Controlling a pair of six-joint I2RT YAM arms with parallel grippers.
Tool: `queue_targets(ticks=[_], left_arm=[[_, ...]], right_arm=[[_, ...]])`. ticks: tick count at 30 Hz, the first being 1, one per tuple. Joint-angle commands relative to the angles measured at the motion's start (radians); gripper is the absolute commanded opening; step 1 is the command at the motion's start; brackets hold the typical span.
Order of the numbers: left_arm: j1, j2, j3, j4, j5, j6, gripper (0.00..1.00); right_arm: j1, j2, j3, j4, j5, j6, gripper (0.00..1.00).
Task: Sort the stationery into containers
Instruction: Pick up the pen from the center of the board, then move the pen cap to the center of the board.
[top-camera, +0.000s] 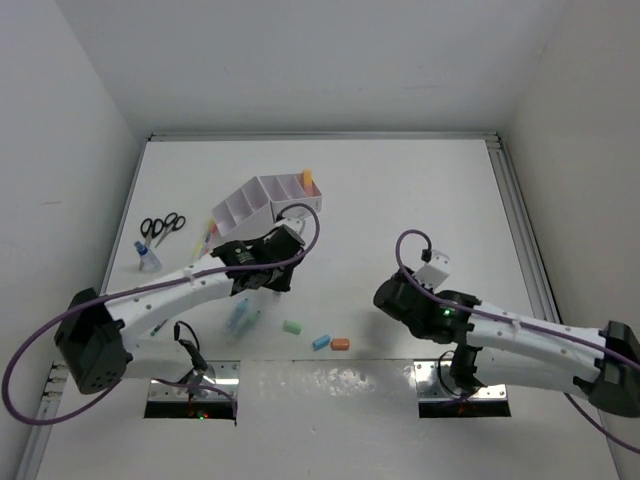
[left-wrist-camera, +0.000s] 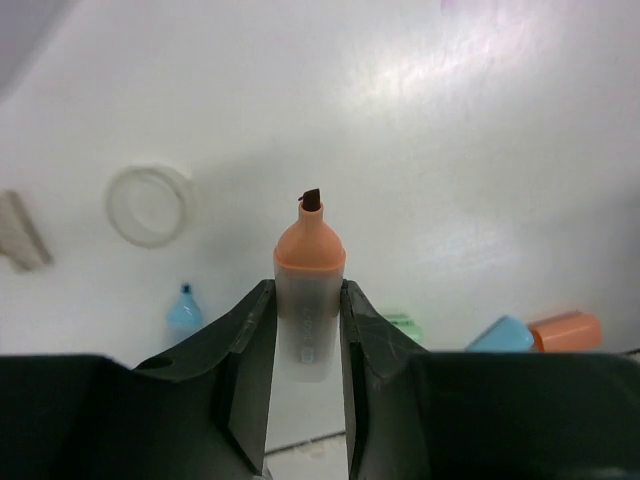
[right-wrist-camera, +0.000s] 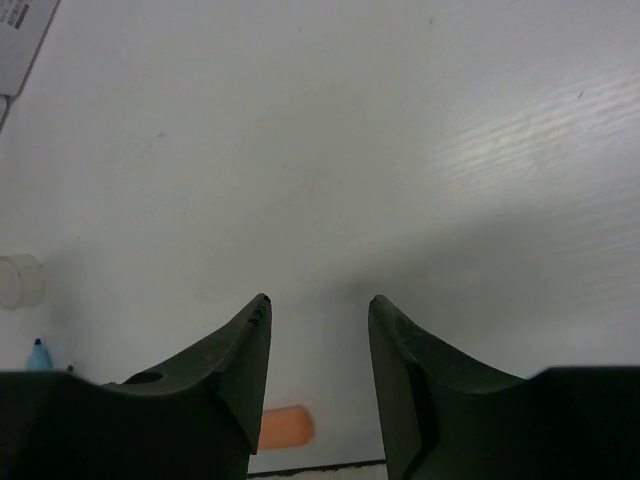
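Your left gripper (left-wrist-camera: 308, 297) is clamped on an orange-tipped pen (left-wrist-camera: 310, 245) just in front of the organiser (top-camera: 258, 203). Your right gripper (right-wrist-camera: 318, 312), jaws apart and empty, hangs well right of it.

Overhead, close wrist views; shared table (top-camera: 420, 190)

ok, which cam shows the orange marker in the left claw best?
Left wrist: the orange marker sits centre frame, pinched in the left claw, dark tip bare. Top external: the left arm covers it. Right wrist: it doesn't appear.
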Motion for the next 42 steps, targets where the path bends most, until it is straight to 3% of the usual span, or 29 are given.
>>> queue_targets(ticks=[1,5,9,18,33,42], left_arm=[[0.014,-0.110,0.024,0.074,-0.164,0.128,0.00],[0.057,-0.279,-0.002,0.214,-0.270,0.258,0.00],[0.105,-0.400,-0.055,0.343,-0.313,0.394,0.00],[0.140,-0.580,-0.140,0.369,-0.288,0.404,0.00],[0.148,-0.650,-0.132,0.302,-0.280,0.389,0.00],[0.155,-0.649,-0.138,0.286,-0.290,0.380,0.00]], right_arm=[[0.058,0.109,0.052,-0.046,-0.045,0.405,0.44],[0.132,0.241,0.062,0.026,-0.128,0.680,0.48],[0.190,0.324,0.013,0.243,-0.209,0.916,0.48],[0.307,0.495,0.053,0.289,-0.257,1.180,0.47],[0.328,0.610,0.059,0.334,-0.179,1.295,0.46],[0.238,0.597,0.000,0.337,-0.160,1.118,0.39]])
